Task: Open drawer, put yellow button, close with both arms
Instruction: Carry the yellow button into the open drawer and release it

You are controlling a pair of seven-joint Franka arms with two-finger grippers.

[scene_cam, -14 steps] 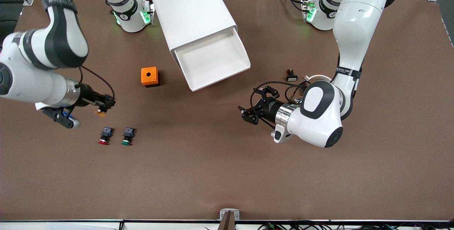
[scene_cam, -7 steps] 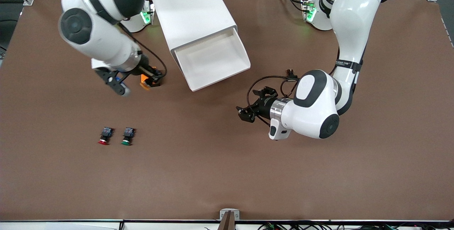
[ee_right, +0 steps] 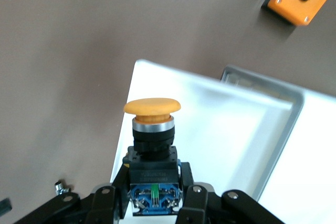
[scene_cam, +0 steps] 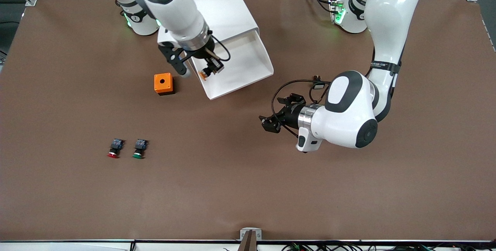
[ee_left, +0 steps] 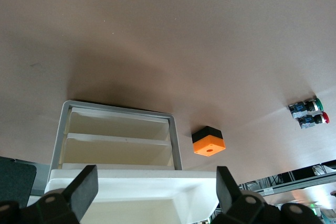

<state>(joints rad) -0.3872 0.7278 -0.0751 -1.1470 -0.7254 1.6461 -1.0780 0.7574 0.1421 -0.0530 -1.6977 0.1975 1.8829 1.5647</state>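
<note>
The drawer (scene_cam: 248,63) stands pulled out of the top of the white cabinet (scene_cam: 211,14), and its tray shows empty. My right gripper (scene_cam: 208,69) is shut on the yellow button (scene_cam: 202,74) and holds it over the drawer's corner nearest the orange box. In the right wrist view the fingers (ee_right: 191,198) clamp the button's blue and black body (ee_right: 152,182), with its yellow cap (ee_right: 152,107) over the tray's edge (ee_right: 136,103). My left gripper (scene_cam: 270,122) is open and empty, high over the table near the drawer's front. The left wrist view shows the drawer's front (ee_left: 126,184) between the open fingers (ee_left: 79,192).
An orange box with a hole (scene_cam: 163,83) sits beside the drawer toward the right arm's end. A red-capped button (scene_cam: 114,148) and a green-capped button (scene_cam: 139,149) lie nearer the front camera. A small black and white part (scene_cam: 318,85) lies by the left arm.
My right arm has carried the yellow button from beside the red and green buttons, past the orange box, to over the open drawer. My left gripper has barely moved.
</note>
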